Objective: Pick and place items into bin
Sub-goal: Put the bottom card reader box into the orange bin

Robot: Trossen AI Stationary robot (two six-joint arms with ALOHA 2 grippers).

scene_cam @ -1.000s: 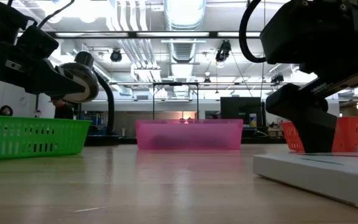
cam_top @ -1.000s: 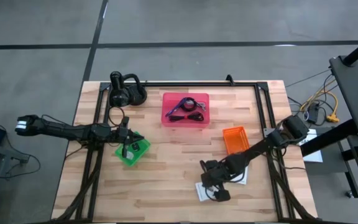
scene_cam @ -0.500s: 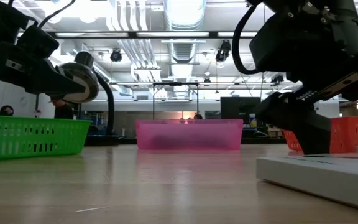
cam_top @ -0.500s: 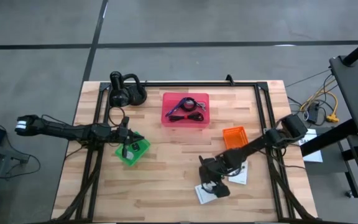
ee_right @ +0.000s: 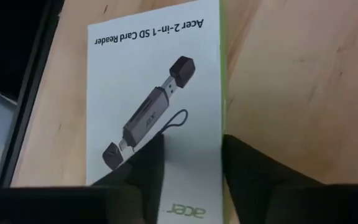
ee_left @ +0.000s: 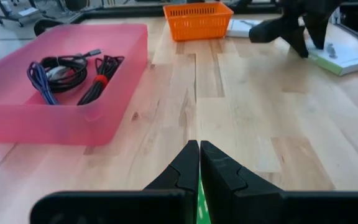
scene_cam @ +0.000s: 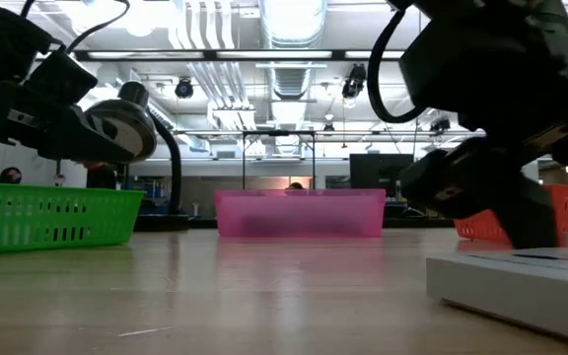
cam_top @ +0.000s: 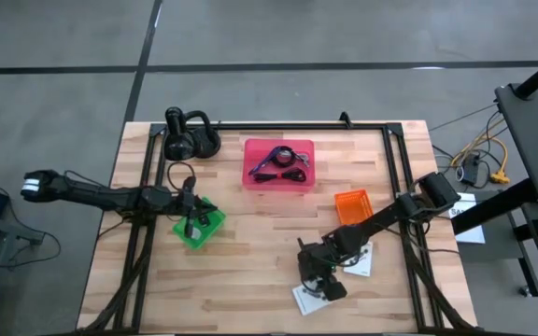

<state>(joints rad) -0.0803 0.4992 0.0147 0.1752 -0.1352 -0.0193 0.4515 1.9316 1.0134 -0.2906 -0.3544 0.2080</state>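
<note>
This is a robotics lab set in a large industrial hall; the low view looks level across the wooden worktop [scene_cam: 215, 286] into a long room with exposed silver ductwork [scene_cam: 289, 74] at twelve o'clock, rows of ceiling strip lights [scene_cam: 200, 25] beside it, and dark monitors [scene_cam: 383, 177] far back; from above, the worktop [cam_top: 260, 252] stands on a bare grey concrete floor [cam_top: 278, 37] crossed by dark lines; a black metal frame [cam_top: 278, 125] edges it; at three o'clock loose yellow cables [cam_top: 493, 159] trail toward a grey equipment stand [cam_top: 535, 121]; coloured plastic sorting bins, pink [cam_top: 278, 164], green [cam_top: 199, 224] and orange [cam_top: 354, 207], sit on the wood.
</note>
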